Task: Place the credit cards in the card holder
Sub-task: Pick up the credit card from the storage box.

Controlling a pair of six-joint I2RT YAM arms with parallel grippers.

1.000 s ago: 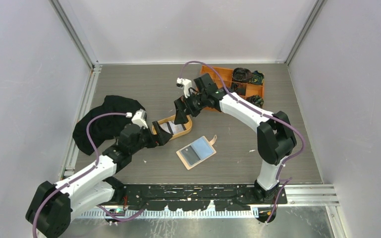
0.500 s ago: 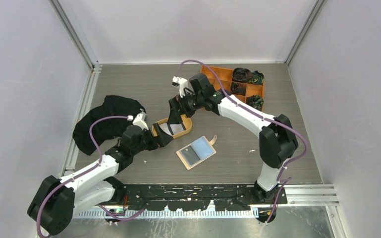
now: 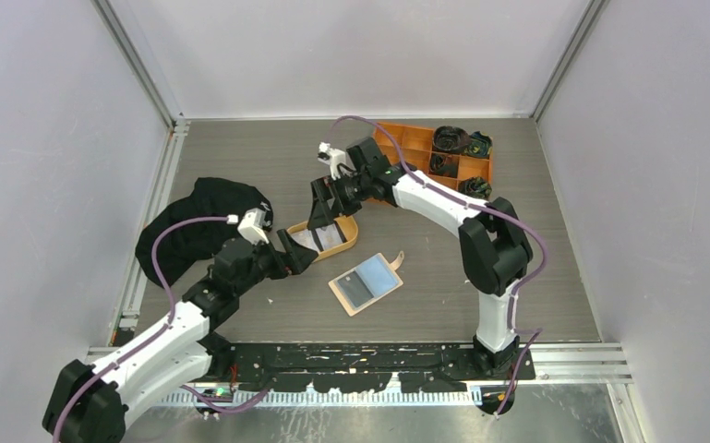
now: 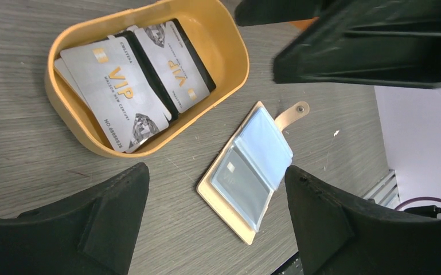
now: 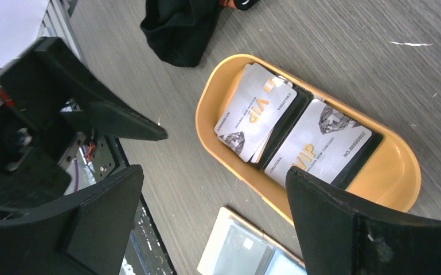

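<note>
Overlapping credit cards (image 4: 120,86) in the tray (image 4: 235,57) half-hide dark ones; left claw (image 4: 216,172) and right claw (image 5: 215,172) gape wide, empty.

2 VIP cards (image 4: 114,86) (image 4: 175,60), 1 tray (image 4: 236,54), 1 wallet (image 4: 246,177)

Grey-white credit cards (image 4: 114,86) overlapping in oval tray (image 4: 232,51); beige card holder (image 4: 244,175) open alongside

card holder (image 5: 236,250) partly off-frame
</note>
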